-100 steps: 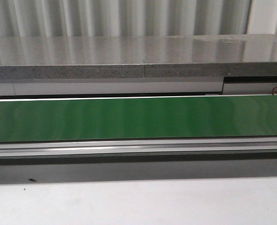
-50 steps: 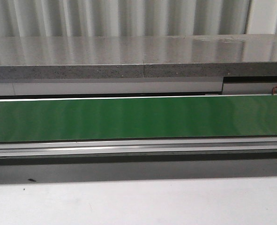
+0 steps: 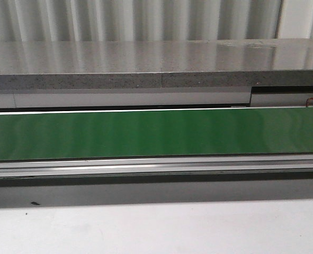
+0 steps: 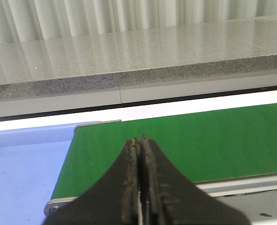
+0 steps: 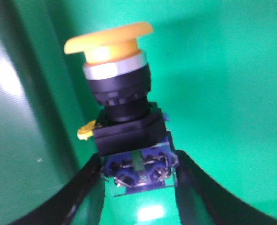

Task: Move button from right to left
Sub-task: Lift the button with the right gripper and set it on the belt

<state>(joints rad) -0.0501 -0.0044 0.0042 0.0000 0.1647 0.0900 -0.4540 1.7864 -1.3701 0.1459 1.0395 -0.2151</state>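
Note:
The button point(image 5: 122, 93) shows only in the right wrist view: a yellow-orange cap, a black collar and a blue block body. My right gripper point(image 5: 139, 164) has one finger against each side of the blue block and holds it over the green belt point(image 5: 222, 93). My left gripper point(image 4: 139, 139) is shut and empty, above the left end of the green belt point(image 4: 213, 140). The front view shows the belt point(image 3: 156, 132), but no gripper and no button.
A light blue tray point(image 4: 21, 168) lies just past the belt's left end. A grey stone ledge point(image 3: 145, 63) runs behind the belt, with a corrugated wall behind it. A metal rail point(image 3: 156, 166) and a white table point(image 3: 156, 227) lie in front.

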